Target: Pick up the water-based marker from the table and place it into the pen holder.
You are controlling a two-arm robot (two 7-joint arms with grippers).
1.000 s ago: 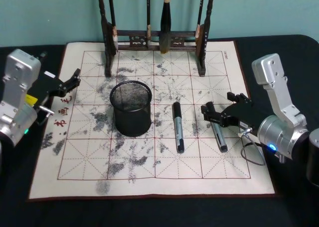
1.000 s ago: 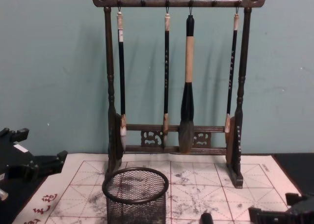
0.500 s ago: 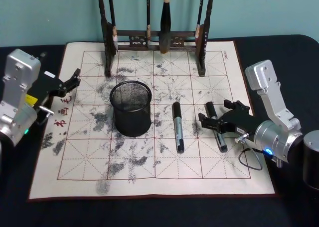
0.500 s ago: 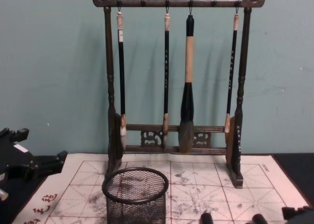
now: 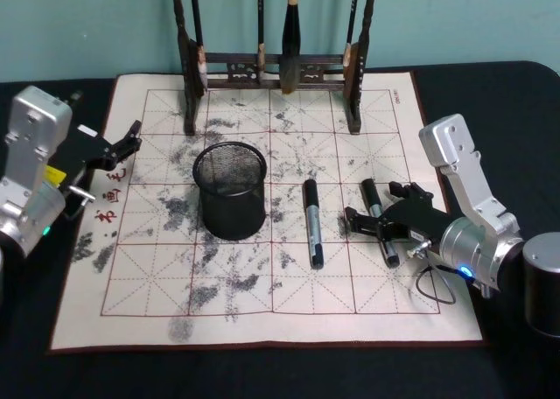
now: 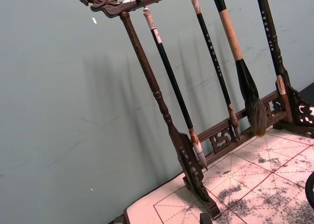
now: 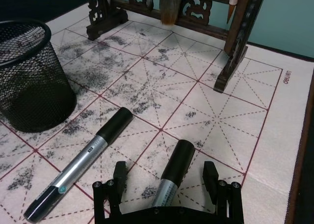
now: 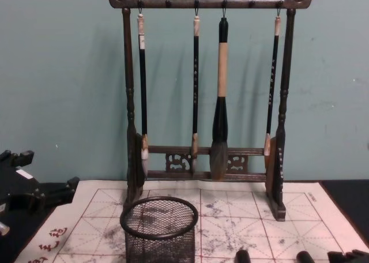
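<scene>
Two black-and-silver water-based markers lie on the calligraphy mat (image 5: pixel 157 276). One marker (image 5: pixel 312 224) (image 7: pixel 83 165) rests near the middle. The other marker (image 5: pixel 380 224) (image 7: pixel 177 160) lies to its right, and my right gripper (image 5: pixel 382 208) (image 7: pixel 165 174) is low over it, open, with one finger on each side and not touching it. The pen holder (image 5: pixel 230 193) (image 7: pixel 29 76) (image 8: pixel 159 228), a round black mesh cup, stands upright left of the markers. My left gripper (image 5: pixel 118 147) (image 8: pixel 34 194) stays parked and open at the mat's left edge.
A tall dark wooden brush rack (image 5: pixel 271 66) (image 8: pixel 202 101) (image 6: pixel 196 135) with several hanging brushes stands at the back of the mat. A dark cylinder (image 5: pixel 542 281) is part of my right arm. The mat's front half has ink smudges.
My right gripper has moved left and down, so its open fingers now straddle the right marker. In the chest view it has sunk towards the bottom edge. The left arm is still.
</scene>
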